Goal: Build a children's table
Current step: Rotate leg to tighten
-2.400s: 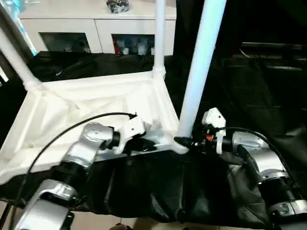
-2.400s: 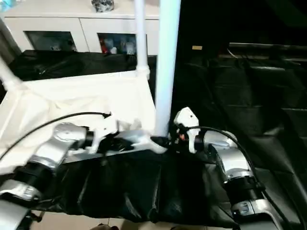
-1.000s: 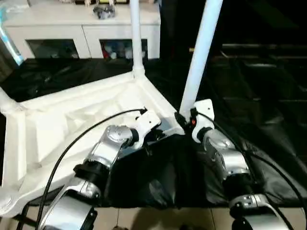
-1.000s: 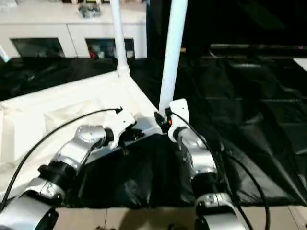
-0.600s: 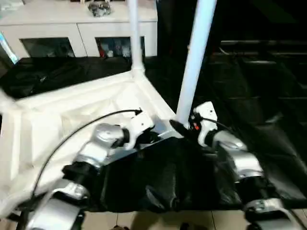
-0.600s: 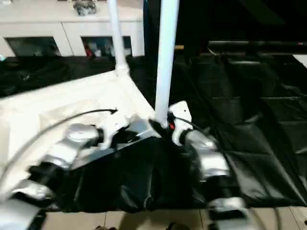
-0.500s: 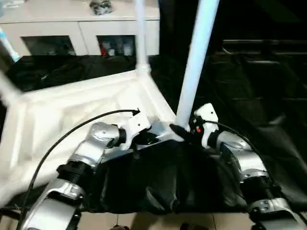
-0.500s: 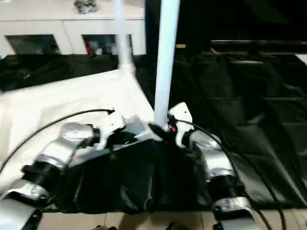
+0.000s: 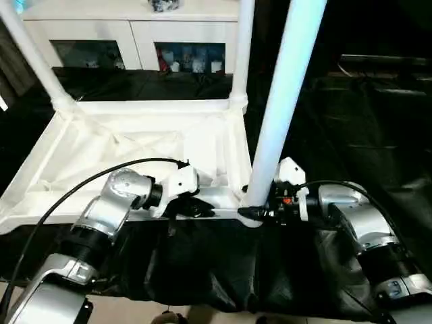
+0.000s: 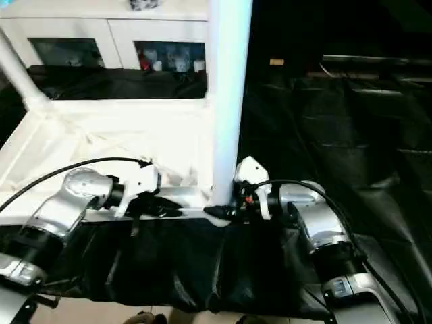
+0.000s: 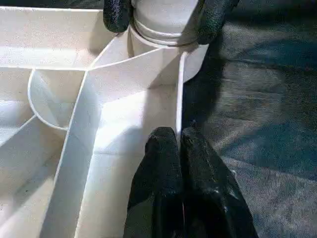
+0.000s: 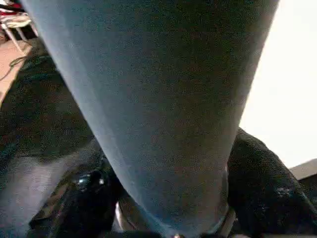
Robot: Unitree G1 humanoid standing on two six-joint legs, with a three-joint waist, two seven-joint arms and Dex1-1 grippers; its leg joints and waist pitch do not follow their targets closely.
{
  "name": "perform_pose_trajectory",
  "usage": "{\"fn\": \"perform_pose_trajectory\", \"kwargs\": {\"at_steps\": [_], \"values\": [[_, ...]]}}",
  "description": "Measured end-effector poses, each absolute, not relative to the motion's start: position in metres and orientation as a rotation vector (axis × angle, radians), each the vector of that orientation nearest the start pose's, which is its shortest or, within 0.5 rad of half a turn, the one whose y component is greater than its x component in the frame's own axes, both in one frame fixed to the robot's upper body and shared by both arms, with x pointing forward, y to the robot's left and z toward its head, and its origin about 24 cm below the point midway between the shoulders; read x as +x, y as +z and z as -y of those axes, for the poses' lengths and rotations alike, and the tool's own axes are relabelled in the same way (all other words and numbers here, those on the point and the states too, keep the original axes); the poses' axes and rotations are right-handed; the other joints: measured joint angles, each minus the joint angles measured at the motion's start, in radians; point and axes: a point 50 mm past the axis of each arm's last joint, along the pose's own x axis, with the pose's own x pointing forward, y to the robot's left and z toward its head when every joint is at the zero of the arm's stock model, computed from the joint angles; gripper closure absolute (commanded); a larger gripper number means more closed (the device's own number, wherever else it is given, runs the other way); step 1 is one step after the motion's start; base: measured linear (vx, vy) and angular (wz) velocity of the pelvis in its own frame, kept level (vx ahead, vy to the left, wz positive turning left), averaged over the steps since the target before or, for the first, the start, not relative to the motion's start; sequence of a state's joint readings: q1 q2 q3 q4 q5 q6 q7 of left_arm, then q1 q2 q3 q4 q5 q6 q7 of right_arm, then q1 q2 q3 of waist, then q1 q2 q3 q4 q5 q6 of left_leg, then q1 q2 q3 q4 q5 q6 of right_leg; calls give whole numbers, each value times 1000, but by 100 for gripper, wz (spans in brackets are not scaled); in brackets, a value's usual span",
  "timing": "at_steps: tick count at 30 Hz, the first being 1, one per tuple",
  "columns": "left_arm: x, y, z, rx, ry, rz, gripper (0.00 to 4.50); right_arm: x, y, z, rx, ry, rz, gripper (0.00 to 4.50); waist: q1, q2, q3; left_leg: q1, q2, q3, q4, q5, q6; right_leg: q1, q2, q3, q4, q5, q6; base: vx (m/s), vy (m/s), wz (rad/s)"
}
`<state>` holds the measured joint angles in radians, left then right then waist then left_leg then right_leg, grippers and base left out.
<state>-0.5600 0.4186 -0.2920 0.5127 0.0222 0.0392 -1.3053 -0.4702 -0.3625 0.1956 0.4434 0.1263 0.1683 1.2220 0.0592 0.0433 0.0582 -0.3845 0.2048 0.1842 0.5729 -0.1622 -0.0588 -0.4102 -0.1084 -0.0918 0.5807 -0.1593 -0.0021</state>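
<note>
The tabletop (image 9: pixel 135 152) lies upside down on the black cloth (image 9: pixel 202 263), its ribbed underside facing up, and I take its near right corner socket as the landmark. In this socket stands the nearest leg (image 9: pixel 283 101), upright and tapered.

The right gripper (image 9: pixel 251 209) is at the foot of this leg, just above the socket. Its black fingers (image 11: pixel 116 12) sit one on each side of the tube, so the jaws are clamped around the leg.

Just to the left of the socket, the left gripper (image 9: pixel 196 206) presses on the near rim of the tabletop. Its two fingers are closed on its thin wall, one on each side, and hold it. Both silver forearms reach in low, the wrists turned inward toward each other.

The plastic looks light, stiff and smooth, so I judge the long leg may slip or lever if it is held high. A hold low at the foot, with the rim pressed down, seems best.

Farther from the socket, two more legs (image 9: pixel 241 54) stand in the far corners; I think they are seated, but the joints are not clearly seen. Beyond them is a white cabinet (image 9: pixel 128 40).
</note>
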Motion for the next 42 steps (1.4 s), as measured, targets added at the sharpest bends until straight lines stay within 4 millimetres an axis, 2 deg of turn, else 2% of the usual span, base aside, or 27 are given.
{"fn": "perform_pose_trajectory", "kwargs": {"at_steps": [8, 12, 22, 27, 30, 31, 32, 34, 37, 38, 42], "values": [[305, 60, -142, 459, -1455, -421, 450, 297, 53, 135, -146, 1352, -361, 194, 0, -1, 1, 0, 1, 2, 0, 0, 0, 0, 0, 1, 0, 0, 0, 0, 0, 0], [306, 59, -138, 451, -1431, -416, 450, 295, 49, 137, -93, 1285, -352, 195, 1, -1, 1, 0, 1, 3, 0, 0, 0, 0, 0, 1, 0, 0, 0, 0, 0, 0], [322, 56, -113, 432, -1163, -387, 450, 318, 39, 122, 11, 753, -238, 198, -24, 0, 0, 3, 1, 3, 1, 0, -1, 1, 0, 2, 1, 2, -1, 0, 0, 0], [327, 55, -99, 423, -1038, -378, 450, 332, 38, 104, 14, 504, -218, 198, -32, 1, -1, 4, 0, 4, 1, 0, -1, 1, 0, 3, 0, 2, -1, 0, 0, 0], [328, 55, -95, 418, -997, -373, 450, 337, 39, 95, 30, 412, -211, 198, -33, 2, -1, 4, 0, 4, 1, 0, -1, 1, 0, 3, 0, 2, -1, 0, 0, 0], [328, 55, -94, 417, -995, -371, 450, 337, 38, 95, 35, 401, -207, 163, -32, 2, -1, 4, 0, 4, 1, 0, -1, 1, 0, 3, 0, 2, -1, 0, 0, 0], [328, 56, -94, 418, -994, -369, 450, 337, 39, 94, 49, 391, -202, 163, -32, 2, -1, 4, 0, 4, 1, 0, -1, 1, 0, 3, 0, 2, -2, 0, 0, 0], [328, 56, -93, 420, -997, -364, 450, 338, 39, 94, 56, 388, -196, 126, -32, 2, -1, 3, 0, 4, 1, 0, -1, 1, 0, 3, -1, 2, -2, 0, 0, 0], [328, 57, -93, 427, -1007, -354, 450, 337, 40, 94, 55, 410, -190, 109, -32, 1, -1, 2, 0, 4, 1, 0, -1, 1, 0, 3, -1, 2, -2, 0, 0, 0], [327, 57, -94, 431, -1020, -348, 450, 336, 40, 96, 45, 434, -185, 94, -31, 1, -1, 1, 0, 4, 1, 0, -1, 1, 0, 3, -1, 2, -2, 0, 0, 0], [320, 58, -107, 443, -1134, -336, 450, 327, 41, 114, -72, 691, -187, 94, -27, 1, -1, -3, 1, 4, 0, 0, 0, -3, 0, 2, -1, 2, -1, 0, 0, 0]]}}
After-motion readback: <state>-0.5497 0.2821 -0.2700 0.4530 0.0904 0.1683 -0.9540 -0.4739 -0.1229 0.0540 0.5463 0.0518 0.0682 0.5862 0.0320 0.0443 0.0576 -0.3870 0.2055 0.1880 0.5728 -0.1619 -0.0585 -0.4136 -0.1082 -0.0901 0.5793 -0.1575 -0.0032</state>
